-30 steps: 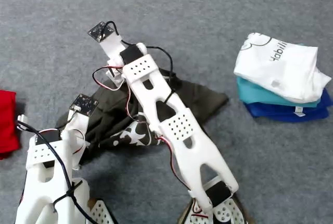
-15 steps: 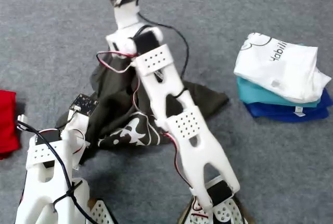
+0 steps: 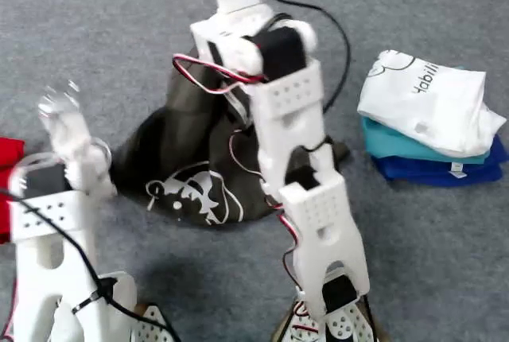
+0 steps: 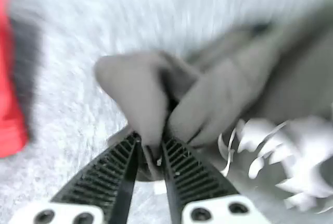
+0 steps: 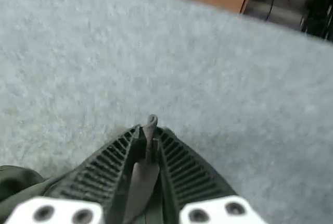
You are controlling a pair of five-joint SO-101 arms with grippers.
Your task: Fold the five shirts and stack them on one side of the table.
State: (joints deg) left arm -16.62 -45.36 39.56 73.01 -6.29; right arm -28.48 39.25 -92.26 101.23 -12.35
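While both arms hold the dark shirt (image 3: 179,147), you have a red shirt (image 3: 6,187) at the left edge of the desk (image 3: 95,40). A stack sits on the right: a white shirt (image 3: 425,103) on a teal shirt (image 3: 390,141) on a blue shirt (image 3: 413,171). The white one has dark letters, the blue one a small white label (image 3: 457,169), the dark one a white picture (image 3: 195,199). Your right jaws pinch a thin fold of the dark shirt, up high near the far side. Your left jaws are narrow, pinching a bunch at its left side.
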